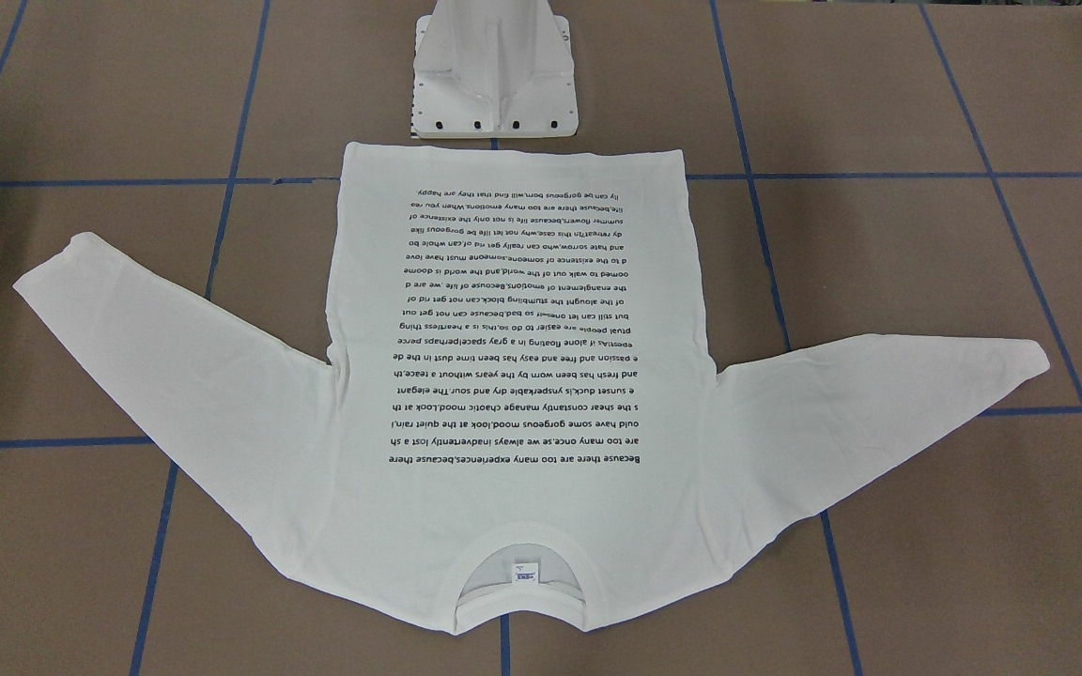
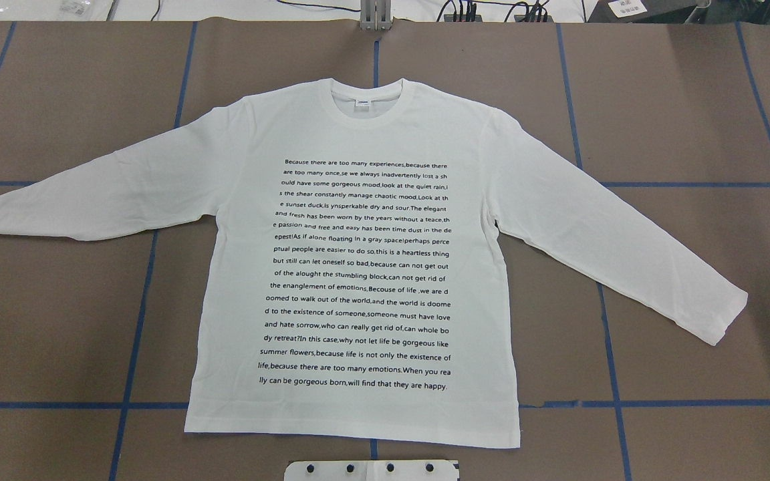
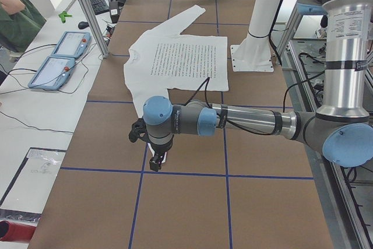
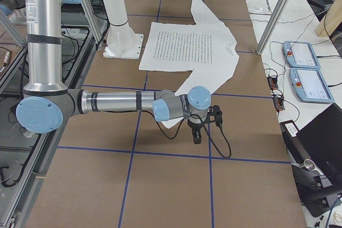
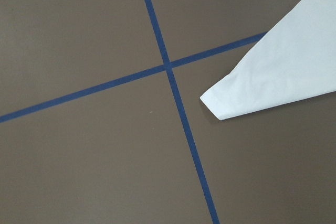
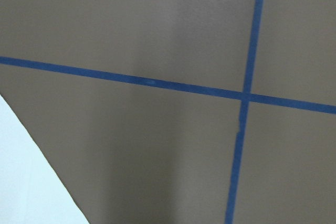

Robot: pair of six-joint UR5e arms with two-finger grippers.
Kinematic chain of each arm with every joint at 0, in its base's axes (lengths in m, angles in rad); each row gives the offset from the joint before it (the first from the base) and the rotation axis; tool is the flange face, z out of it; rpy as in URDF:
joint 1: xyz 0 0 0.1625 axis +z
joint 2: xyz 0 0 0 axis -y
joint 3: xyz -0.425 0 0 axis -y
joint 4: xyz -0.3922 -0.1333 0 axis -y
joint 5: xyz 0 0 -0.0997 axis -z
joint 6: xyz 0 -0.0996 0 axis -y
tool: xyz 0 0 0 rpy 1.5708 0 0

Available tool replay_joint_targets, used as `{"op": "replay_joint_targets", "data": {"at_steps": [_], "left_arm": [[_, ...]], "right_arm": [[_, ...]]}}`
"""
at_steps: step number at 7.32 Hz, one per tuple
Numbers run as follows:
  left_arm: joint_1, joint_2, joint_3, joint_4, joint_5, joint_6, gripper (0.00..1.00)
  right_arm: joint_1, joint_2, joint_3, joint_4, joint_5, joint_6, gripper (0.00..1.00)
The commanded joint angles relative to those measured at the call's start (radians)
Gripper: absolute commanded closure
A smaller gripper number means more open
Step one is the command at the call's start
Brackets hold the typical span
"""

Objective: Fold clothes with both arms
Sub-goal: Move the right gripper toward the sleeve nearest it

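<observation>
A white long-sleeved T-shirt (image 2: pixel 358 267) lies flat on the brown desk (image 2: pixel 659 100), print up and sleeves spread, with its hem just beside the white pedestal (image 1: pixel 494 75). The black print opens "Because there are too many experiences" and ends "will find that they are happy." The neck label (image 1: pixel 524 571) is too small to read. The left fingers (image 3: pixel 155 161) and right fingers (image 4: pixel 197 136) each hang near a cuff; I cannot tell how far apart they stand.

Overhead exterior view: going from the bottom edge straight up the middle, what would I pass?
White pedestal base → T-shirt hem → black text block → ribbed collar
</observation>
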Motion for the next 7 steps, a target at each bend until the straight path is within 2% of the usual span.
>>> {"op": "replay_joint_targets", "data": {"at_steps": [1, 2, 3, 4, 5, 7], "left_arm": [[0.001, -0.02, 0.016, -0.114, -0.003, 0.0, 0.0], [0.001, -0.023, 0.016, -0.139, -0.003, -0.003, 0.0], [0.001, -0.022, 0.037, -0.166, -0.003, -0.006, 0.0], [-0.001, -0.014, 0.062, -0.211, -0.003, -0.008, 0.0], [-0.001, -0.008, 0.072, -0.222, -0.005, -0.006, 0.0], [-0.001, -0.006, 0.079, -0.22, -0.005, -0.003, 0.0]], "right_arm": [[-0.125, 0.074, 0.004, 0.08, 0.004, 0.329, 0.0], [-0.154, 0.051, 0.001, 0.109, 0.001, 0.353, 0.0], [-0.201, -0.043, 0.001, 0.29, -0.051, 0.373, 0.0], [-0.25, -0.117, 0.001, 0.487, -0.12, 0.473, 0.0], [-0.308, -0.163, 0.001, 0.573, -0.178, 0.541, 0.0], [-0.379, -0.194, 0.003, 0.577, -0.199, 0.562, 0.0]]}}
